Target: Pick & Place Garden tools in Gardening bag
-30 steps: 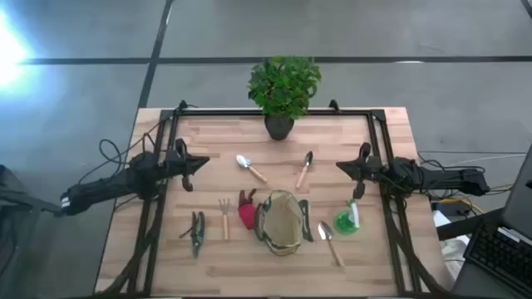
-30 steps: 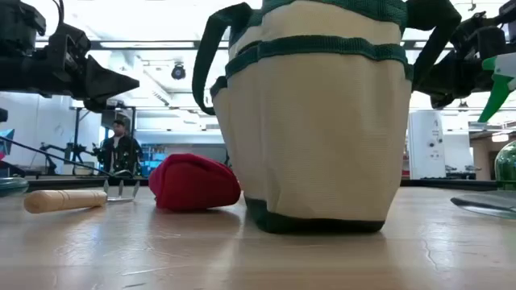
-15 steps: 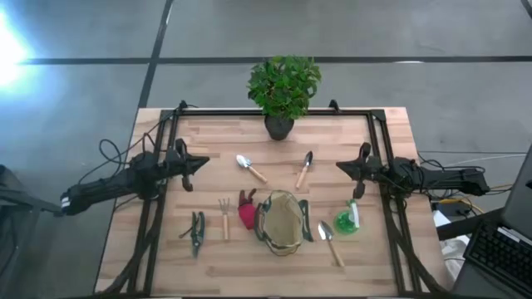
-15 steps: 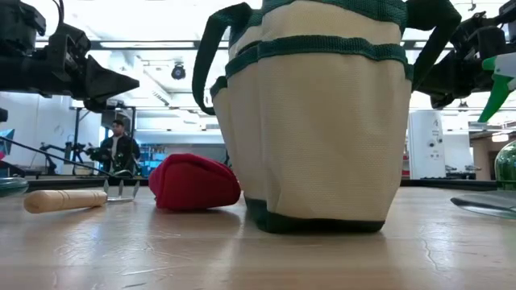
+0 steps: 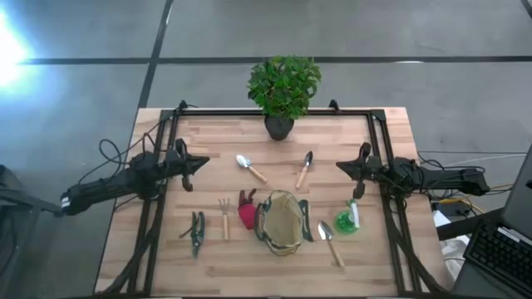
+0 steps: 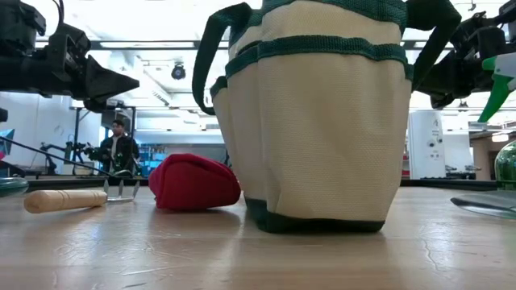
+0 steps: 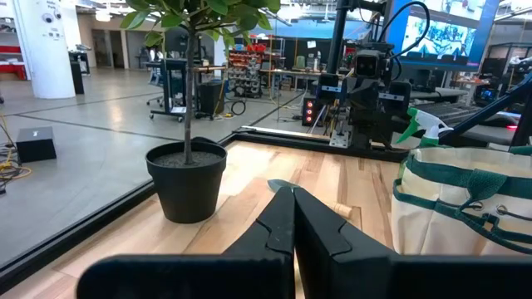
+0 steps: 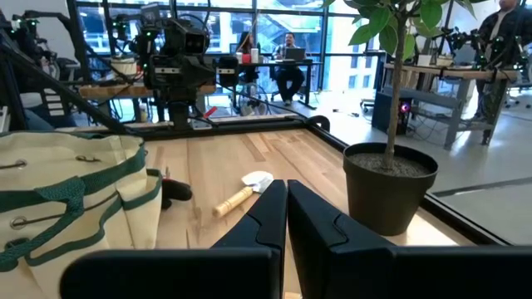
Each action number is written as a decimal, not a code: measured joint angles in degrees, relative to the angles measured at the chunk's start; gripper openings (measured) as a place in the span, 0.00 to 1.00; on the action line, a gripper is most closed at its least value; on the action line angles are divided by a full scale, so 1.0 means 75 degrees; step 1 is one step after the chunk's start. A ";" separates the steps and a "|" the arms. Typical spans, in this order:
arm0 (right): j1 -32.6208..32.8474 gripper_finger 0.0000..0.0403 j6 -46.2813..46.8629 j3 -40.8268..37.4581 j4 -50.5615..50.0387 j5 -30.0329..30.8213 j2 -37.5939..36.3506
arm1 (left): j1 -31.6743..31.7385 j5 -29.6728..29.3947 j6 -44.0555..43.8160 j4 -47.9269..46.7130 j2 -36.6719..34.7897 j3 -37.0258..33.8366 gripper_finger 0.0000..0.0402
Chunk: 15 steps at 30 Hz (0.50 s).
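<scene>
a: what is lying closest to the front edge, taking the gardening bag as the marker?

b: the bag is standing upright near the front middle. left of it the red glove is touching its side, then the hand fork, then the pruners. right of it a trowel is lying and the green spray bottle is standing.

a: and beyond the bag?

b: two more trowels, one back-left, one back-right, then the potted plant at the far edge.

a: the arms?

b: the left gripper is hovering well left of the bag, fingers pressed together. the right gripper is hovering to the bag's back-right, fingers also pressed together, pinching nothing.
</scene>
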 joint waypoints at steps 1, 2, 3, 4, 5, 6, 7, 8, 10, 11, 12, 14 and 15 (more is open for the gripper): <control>0.0000 0.02 -0.0035 0.0002 0.0003 0.0000 0.0000 | 0.0002 -0.0003 0.0000 0.0000 0.0001 0.0000 0.01; -0.0002 0.02 -0.0123 0.0001 0.0007 0.0005 0.0000 | 0.0002 -0.0002 0.0000 0.0000 -0.0002 0.0000 0.01; -0.0002 0.02 -0.0216 0.0002 0.0025 0.0012 0.0000 | 0.0002 -0.0002 0.0000 0.0000 -0.0002 0.0000 0.01; -0.0002 0.02 -0.0278 0.0002 0.0093 0.0012 0.0000 | 0.0002 0.0000 0.0000 0.0001 -0.0001 0.0000 0.01; -0.0002 0.02 -0.0300 -0.0001 0.0212 0.0012 0.0003 | 0.0000 -0.0001 0.0000 0.0000 -0.0001 0.0000 0.01; -0.0002 0.02 -0.0325 -0.0001 0.0392 0.0012 0.0003 | 0.0002 0.0000 0.0000 0.0000 -0.0001 0.0000 0.01; -0.0002 0.02 -0.0357 -0.0001 0.0693 0.0015 0.0006 | -0.0001 0.0000 0.0000 0.0001 0.0000 0.0000 0.01; -0.0002 0.02 -0.0372 -0.0001 0.1072 0.0012 0.0008 | 0.0001 -0.0001 0.0000 0.0001 -0.0001 0.0000 0.01; -0.0001 0.02 -0.0240 -0.0001 0.1971 0.0005 0.0003 | 0.0002 0.0000 0.0000 0.0000 -0.0002 0.0000 0.01; -0.0002 0.02 -0.0201 0.0001 0.2463 0.0043 0.0000 | 0.0002 0.0000 0.0000 0.0003 -0.0002 0.0000 0.01; -0.0002 0.02 -0.0187 0.0007 0.2883 0.0065 0.0003 | 0.0002 -0.0003 0.0000 0.0000 -0.0002 0.0000 0.01; -0.0002 0.02 -0.0109 0.0014 0.3358 0.0088 -0.0003 | 0.0000 0.0000 0.0000 0.0003 -0.0002 0.0000 0.01; -0.0002 0.02 0.0049 0.0015 0.3391 0.0231 0.0005 | 0.0000 -0.0002 0.0000 0.0002 -0.0002 0.0000 0.01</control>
